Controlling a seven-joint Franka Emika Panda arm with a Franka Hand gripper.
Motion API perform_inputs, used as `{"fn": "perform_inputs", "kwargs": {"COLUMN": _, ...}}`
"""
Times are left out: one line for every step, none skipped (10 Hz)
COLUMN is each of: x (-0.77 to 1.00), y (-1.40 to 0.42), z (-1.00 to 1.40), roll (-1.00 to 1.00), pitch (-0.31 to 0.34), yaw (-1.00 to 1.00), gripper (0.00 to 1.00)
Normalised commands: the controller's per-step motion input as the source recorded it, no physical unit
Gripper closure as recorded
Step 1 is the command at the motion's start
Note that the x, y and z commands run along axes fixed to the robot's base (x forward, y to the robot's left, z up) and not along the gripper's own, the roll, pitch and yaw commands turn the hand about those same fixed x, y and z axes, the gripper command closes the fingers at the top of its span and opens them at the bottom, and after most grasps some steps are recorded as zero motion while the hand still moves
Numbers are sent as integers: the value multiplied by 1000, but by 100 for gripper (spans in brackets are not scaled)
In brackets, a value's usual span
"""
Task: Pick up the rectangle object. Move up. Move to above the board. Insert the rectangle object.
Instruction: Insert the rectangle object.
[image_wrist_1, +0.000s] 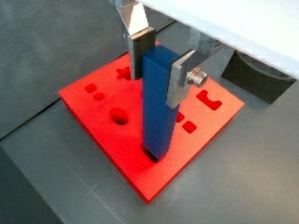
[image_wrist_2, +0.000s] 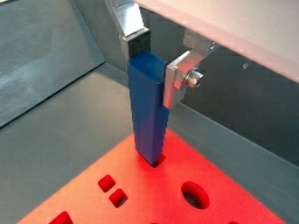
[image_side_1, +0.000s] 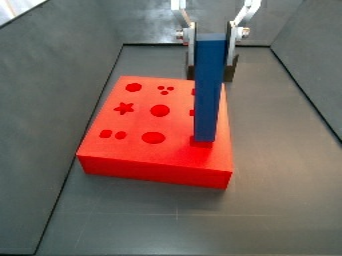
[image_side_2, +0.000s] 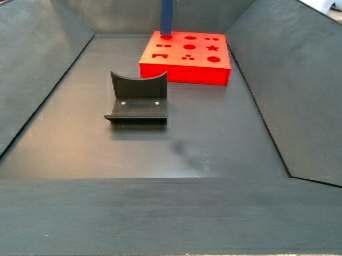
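The blue rectangle object (image_wrist_1: 156, 122) stands upright with its lower end just above the rectangular cut-out near one edge of the red board (image_wrist_1: 105, 114). My gripper (image_wrist_1: 159, 83) is above the board, its silver fingers (image_wrist_1: 177, 83) shut on the bar's top end from both sides. Both wrist views show this; the bar (image_wrist_2: 149, 122) ends just above a dark slot, with the gripper (image_wrist_2: 156, 77) above. In a side view the bar (image_side_1: 211, 95) is above the board (image_side_1: 147, 160) under the gripper (image_side_1: 211, 50). In a side view the bar (image_side_2: 167, 15) shows at the board's (image_side_2: 201, 70) far corner.
The dark fixture (image_side_2: 138, 100) stands on the grey floor, nearer than the board. Sloping grey walls (image_side_2: 54, 80) enclose the work area. The board's other cut-outs, a star (image_side_1: 124, 108) and circles (image_side_1: 154, 138), are also unfilled.
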Motion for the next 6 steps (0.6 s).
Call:
{"fn": "perform_inputs", "kwargs": {"x": 0, "y": -74, "z": -111, "roll": 7, "pitch": 0, "yaw": 0, "gripper": 100}}
{"fn": "perform_inputs", "kwargs": {"x": 0, "y": -114, "z": -89, "roll": 4, "pitch": 0, "yaw": 0, "gripper": 100}}
{"fn": "perform_inputs", "kwargs": {"x": 0, "y": -83, "z": -66, "roll": 0, "pitch": 0, "yaw": 0, "gripper": 100}}
{"fn": "perform_inputs", "kwargs": {"x": 0, "y": -20, "z": -43, "roll": 0, "pitch": 0, "yaw": 0, "gripper": 100}}
{"fn": "perform_inputs", "kwargs": {"x": 0, "y": 0, "z": -37, "roll": 0, "pitch": 0, "yaw": 0, "gripper": 100}}
{"fn": "perform_inputs", "kwargs": {"x": 0, "y": 0, "z": -34, "roll": 0, "pitch": 0, "yaw": 0, "gripper": 100}}
